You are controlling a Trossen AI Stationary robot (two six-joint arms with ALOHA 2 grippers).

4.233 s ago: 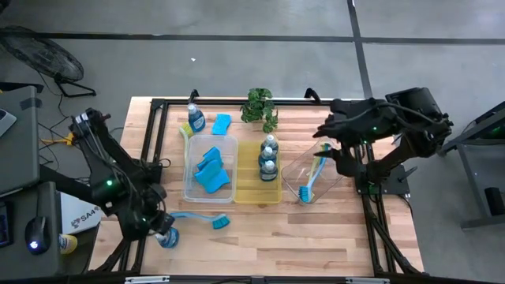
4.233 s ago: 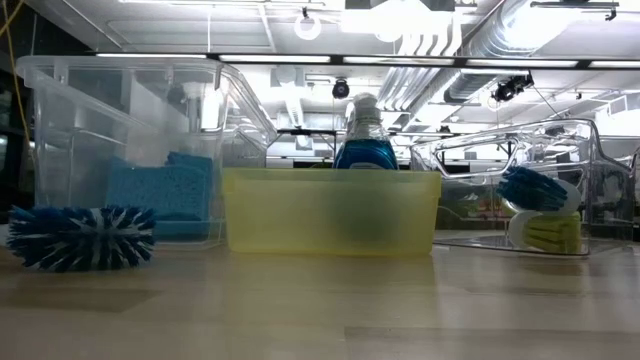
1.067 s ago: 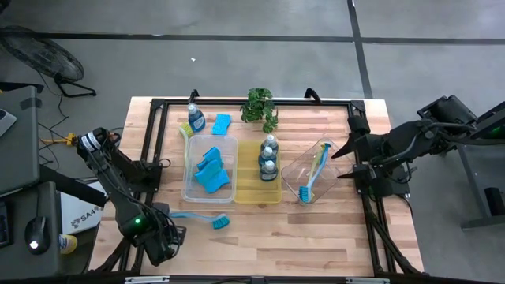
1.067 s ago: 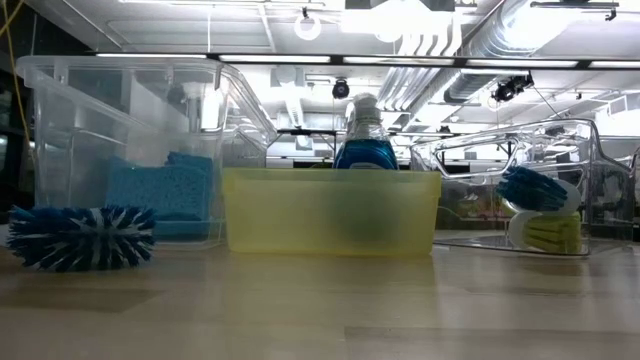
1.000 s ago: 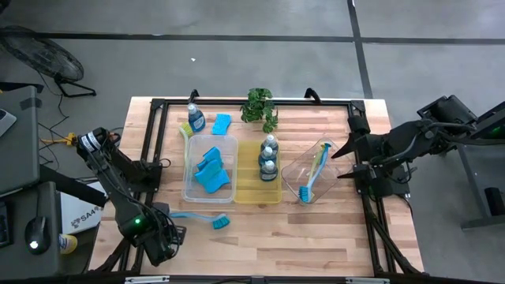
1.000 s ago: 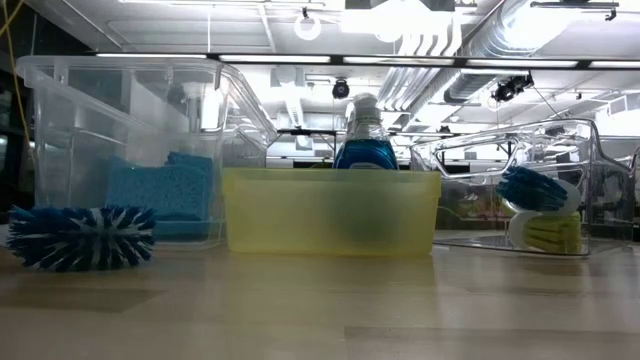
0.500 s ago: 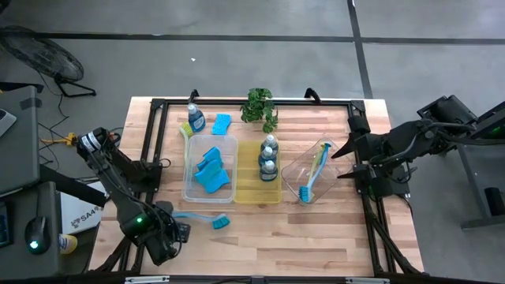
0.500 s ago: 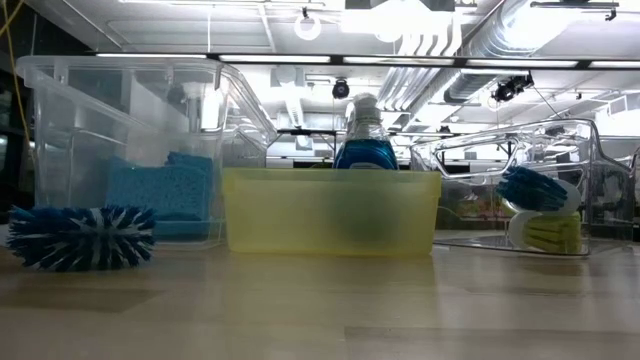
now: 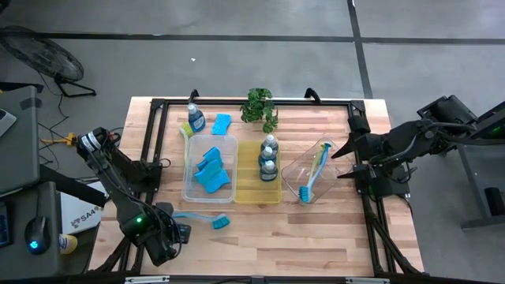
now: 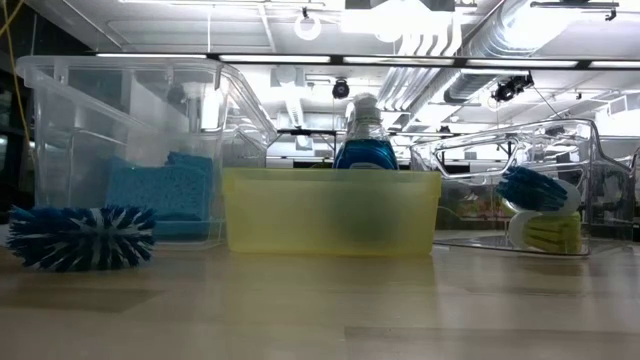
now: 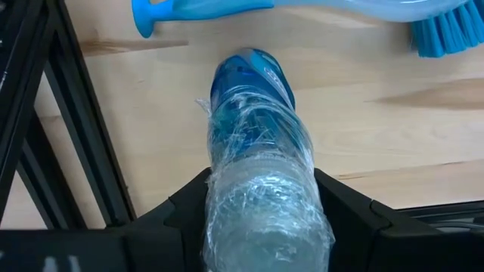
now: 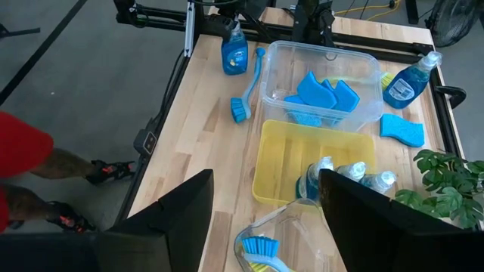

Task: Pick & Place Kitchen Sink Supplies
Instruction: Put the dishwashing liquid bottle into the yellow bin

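Left wrist view: soap bottle [image 11: 257, 162] with blue liquid clamped between left gripper [image 11: 261, 215] fingers [image 11: 185, 208], filling center of frame, far end reaching over bare wood toward frame top. Jaws part-open, pressed on both sides of bottle. Blue brush [image 11: 302, 9] across top edge, bristles at upper right, handle end at upper left, apart from bottle.

High view: left gripper [image 9: 175, 235] at lower left, near table [image 9: 316, 237] front-left corner, just beside handle end of blue brush [image 9: 201, 218]. Bottle itself hard to make out here under the gripper. Clear tray [image 9: 189, 162] at center left holding blue sponges [image 9: 211, 170]. Yellow tray [image 9: 251, 193] just right of it, touching or nearly, with soap bottles [image 9: 268, 158] in upper half. Tilted clear tray [image 9: 293, 170] right of center with a brush [image 9: 313, 177] inside. Spare soap bottle [image 9: 195, 118] and loose sponge [image 9: 222, 123] at upper center-left, potted plant [image 9: 260, 106] at upper center.

Right gripper [image 9: 347, 158] at right, fingers held high over right part of table, just right of tilted clear tray. Right wrist view: right gripper [image 12: 265, 219] fingers spread wide at frame bottom, nothing between them. Person's red shorts [image 12: 23, 147] at left edge.

Low view: blue bristles [image 10: 80, 237] lower left, yellow tray [image 10: 330, 210] center with bottle [image 10: 365, 140] behind its wall, sponges [image 10: 160, 190] in clear tray [image 10: 60, 120] at left, brush heads [image 10: 535, 205] at right.
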